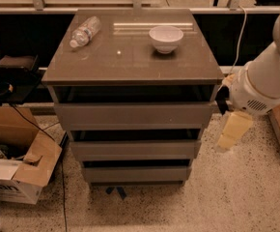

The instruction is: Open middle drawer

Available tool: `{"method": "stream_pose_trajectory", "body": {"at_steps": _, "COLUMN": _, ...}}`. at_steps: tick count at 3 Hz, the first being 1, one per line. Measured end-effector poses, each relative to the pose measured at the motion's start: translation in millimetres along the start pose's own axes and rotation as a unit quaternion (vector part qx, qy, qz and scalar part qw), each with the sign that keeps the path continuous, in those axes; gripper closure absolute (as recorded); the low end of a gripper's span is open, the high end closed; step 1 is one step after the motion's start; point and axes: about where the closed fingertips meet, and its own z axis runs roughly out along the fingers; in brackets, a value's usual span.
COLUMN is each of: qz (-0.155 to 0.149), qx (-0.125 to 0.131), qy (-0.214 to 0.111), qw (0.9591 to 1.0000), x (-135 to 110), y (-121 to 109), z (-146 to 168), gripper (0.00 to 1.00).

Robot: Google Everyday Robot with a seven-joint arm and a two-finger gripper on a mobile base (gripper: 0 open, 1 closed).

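A cardboard box [19, 173] is seen on the floor at lower left. In the cabinet, the middle drawer [135, 150] is set between the bottom drawer [135, 174] and the top drawer [133, 115], with a dark gap above its front. The end effector [232, 131] is held right of the cabinet, apart from it; it is open. A bowl [166, 37] and a bottle [84, 31] are placed on top.
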Motion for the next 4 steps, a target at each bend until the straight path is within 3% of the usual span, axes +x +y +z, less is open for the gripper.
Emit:
{"method": "stream_pose_trajectory", "body": {"at_steps": 2, "qz": -0.030, "qx": 0.035, "qy": -0.010, "qw": 0.9989, "x": 1, "y": -10, "z": 57, "gripper": 0.00}}
{"method": "stream_pose_trajectory", "body": {"at_steps": 3, "qz": -0.031, "qx": 0.041, "qy": -0.012, "qw": 0.9986, "x": 0, "y": -13, "z": 59, "gripper": 0.00}}
{"method": "stream_pose_trajectory", "body": {"at_steps": 4, "qz": -0.046, "qx": 0.046, "qy": 0.009, "qw": 0.9978, "x": -2, "y": -5, "z": 60, "gripper": 0.00}}
